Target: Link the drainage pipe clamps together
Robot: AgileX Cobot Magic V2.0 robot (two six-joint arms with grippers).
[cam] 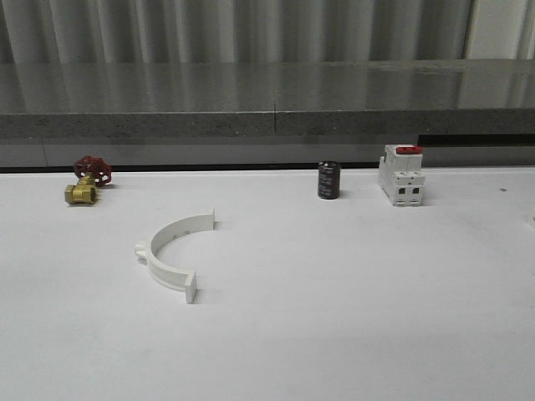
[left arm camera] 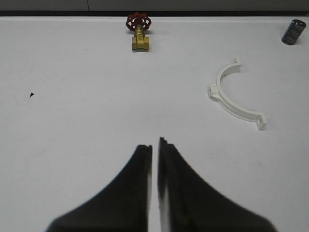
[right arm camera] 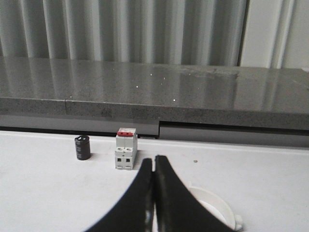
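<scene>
A plain white table point(cam: 334, 317) is seen, with one white half-ring clamp point(cam: 171, 255) laid flat left of centre. Along the back edge, a brass valve point(cam: 86, 182), black capacitor point(cam: 328, 180) and white switch point(cam: 401, 175) are lined up. A second half-ring point(right arm camera: 215, 205) is glimpsed in the right wrist view.

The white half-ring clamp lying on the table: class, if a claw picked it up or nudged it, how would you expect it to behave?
The clamp half looks like thin moulded plastic, so probably light and fairly stiff, with slight flex at its open ends. It lies flat on its edge, so a push would likely slide or spin it on the smooth table rather than roll it. Its narrow curved band may slip from a pinch.
</scene>
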